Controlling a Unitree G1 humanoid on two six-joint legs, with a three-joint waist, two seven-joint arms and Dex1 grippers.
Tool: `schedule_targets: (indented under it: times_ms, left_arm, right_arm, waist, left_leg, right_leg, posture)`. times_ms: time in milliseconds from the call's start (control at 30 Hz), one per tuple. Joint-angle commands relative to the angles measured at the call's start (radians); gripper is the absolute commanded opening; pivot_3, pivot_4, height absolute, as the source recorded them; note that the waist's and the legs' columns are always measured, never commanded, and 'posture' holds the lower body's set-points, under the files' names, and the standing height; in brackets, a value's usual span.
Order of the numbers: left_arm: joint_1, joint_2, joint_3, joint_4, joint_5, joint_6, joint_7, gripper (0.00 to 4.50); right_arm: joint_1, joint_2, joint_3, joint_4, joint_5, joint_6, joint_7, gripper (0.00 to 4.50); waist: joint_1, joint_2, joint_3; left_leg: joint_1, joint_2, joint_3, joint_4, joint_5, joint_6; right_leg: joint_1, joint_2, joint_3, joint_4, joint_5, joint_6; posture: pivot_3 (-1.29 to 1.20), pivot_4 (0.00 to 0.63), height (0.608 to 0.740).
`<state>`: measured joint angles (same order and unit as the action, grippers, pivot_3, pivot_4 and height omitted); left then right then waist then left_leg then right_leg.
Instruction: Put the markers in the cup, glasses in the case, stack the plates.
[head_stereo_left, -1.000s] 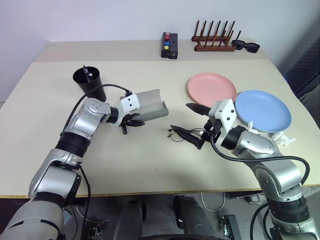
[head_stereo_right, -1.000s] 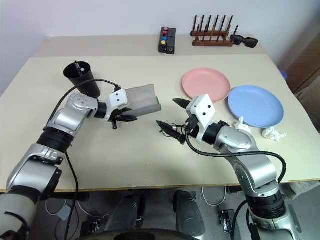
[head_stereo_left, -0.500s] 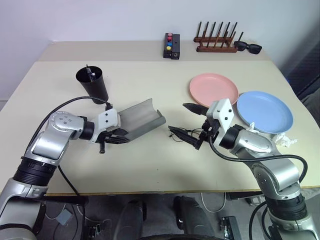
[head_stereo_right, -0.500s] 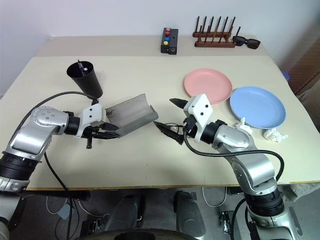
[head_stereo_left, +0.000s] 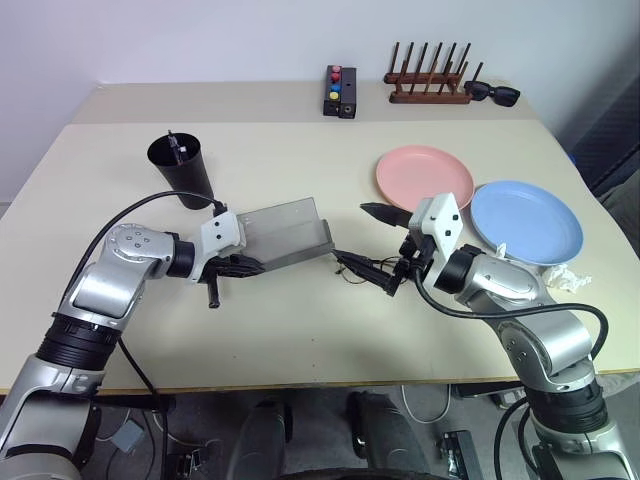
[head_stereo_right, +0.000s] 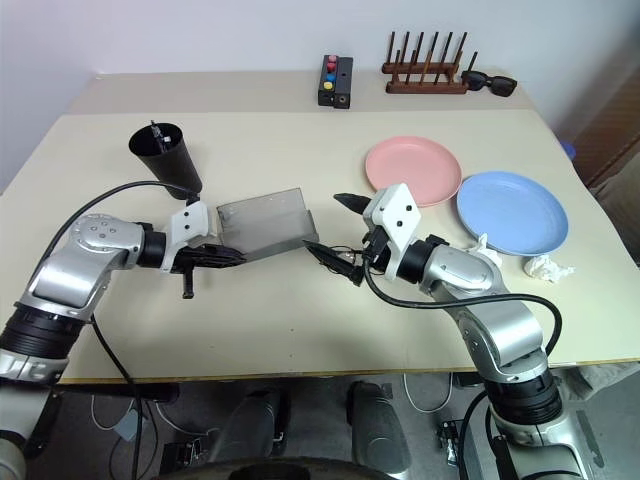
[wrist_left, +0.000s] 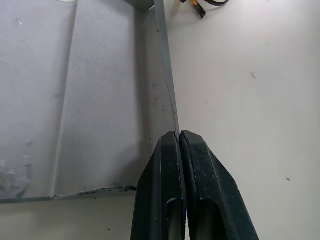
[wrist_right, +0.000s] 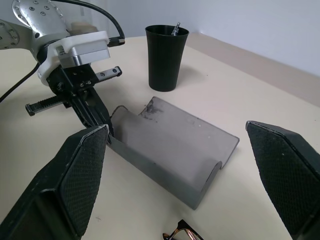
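Bright, even light; soft shadows, perhaps slight blur.

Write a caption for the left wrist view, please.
Left gripper shut on the thin edge of the open grey case lying on the table.

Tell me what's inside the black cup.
A marker tip pokes above the rim of the cup, leaning against the back wall. The cup's dark wall hides the rest, so a second marker can't be confirmed.

The right hand (head_stereo_right: 335, 232) partly covers the glasses (head_stereo_left: 352, 268); their lenses are hidden.
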<state>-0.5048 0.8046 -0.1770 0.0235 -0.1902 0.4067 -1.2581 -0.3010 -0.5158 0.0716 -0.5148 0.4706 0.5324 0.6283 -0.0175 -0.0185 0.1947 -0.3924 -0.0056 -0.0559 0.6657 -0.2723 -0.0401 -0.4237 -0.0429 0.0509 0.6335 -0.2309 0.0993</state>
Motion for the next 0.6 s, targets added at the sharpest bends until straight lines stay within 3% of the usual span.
schedule_targets:
  times_ms: [33, 300, 600]
  left_arm:
    - [-0.001, 0.053, 0.034, -0.065, -0.079, 0.022, -0.098, 0.03]
    - [0.067, 0.166, 0.01, -0.147, -0.108, 0.019, -0.213, 0.03]
    - [0.097, 0.154, -0.01, -0.142, -0.083, 0.005, -0.188, 0.03]
  right_arm:
    - [-0.004, 0.001, -0.014, -0.03, 0.001, -0.013, 0.0, 4.5]
    - [0.007, -0.01, -0.026, -0.04, 0.008, -0.008, 0.0, 4.5]
    - [0.011, -0.016, -0.027, -0.041, 0.012, -0.006, 0.002, 4.5]
  waist:
    - [-0.001, 0.0, 0.0]
    - [-0.002, 0.0, 0.0]
    - [0.0, 0.0, 0.0]
  left_leg:
    - [0.0, 0.0, 0.0, 0.0, 0.0, 0.0]
    - [0.0, 0.001, 0.0, 0.0, 0.0, 0.0]
    - [0.0, 0.001, 0.001, 0.0, 0.0, 0.0]
  right_leg:
    - [0.0, 0.0, 0.0, 0.0, 0.0, 0.0]
    - [0.0, 0.0, 0.0, 0.0, -0.001, -0.002]
    - [0.0, 0.0, 0.0, 0.0, -0.001, -0.002]
  posture:
    - [0.0, 0.15, 0.735]
    - [0.0, 0.15, 0.735]
    - [0.0, 0.15, 0.735]
